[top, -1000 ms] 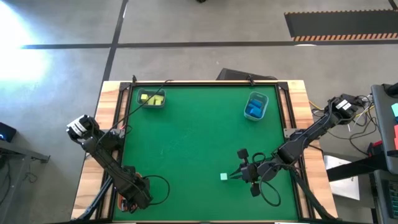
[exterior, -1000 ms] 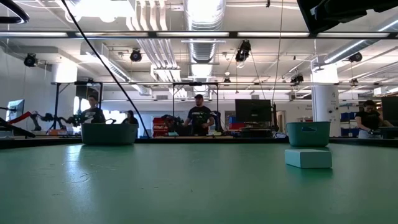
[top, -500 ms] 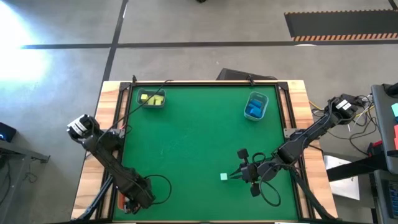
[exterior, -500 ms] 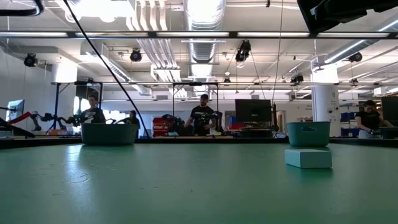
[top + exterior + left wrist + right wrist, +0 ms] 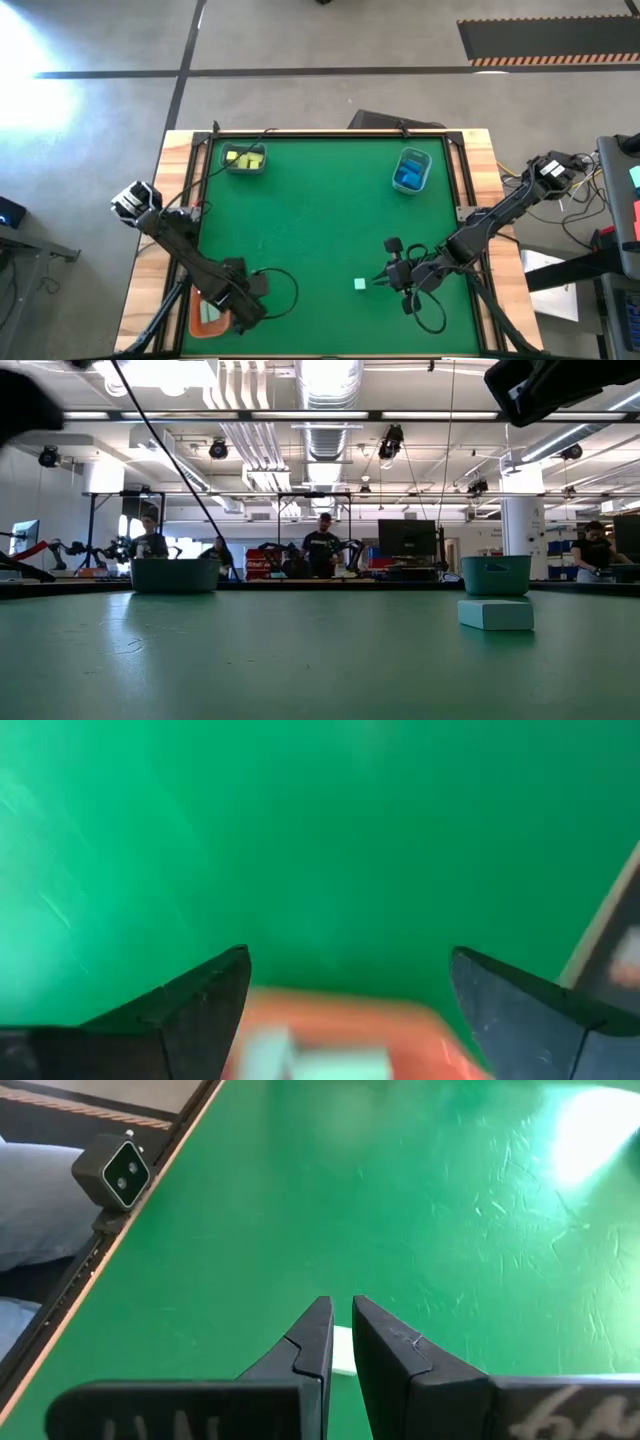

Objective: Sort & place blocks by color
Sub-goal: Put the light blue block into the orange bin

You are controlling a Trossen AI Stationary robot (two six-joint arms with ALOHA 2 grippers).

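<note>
High view: my right end effector (image 5: 381, 283), fingers together and empty, sits just beside the last loose mint block (image 5: 359, 285) on the surface. My left end effector (image 5: 222, 306) stands apart over the orange tray (image 5: 200, 327). Next I must spread the right fingers and straddle that block.

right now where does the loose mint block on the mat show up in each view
High: mint block near the front edge, just off the right gripper.
Low: right of centre, before the teal tray.
Left wrist: not in it.
Right wrist: peeking behind the shut fingertips.
Shared landmark: green mat.
</note>
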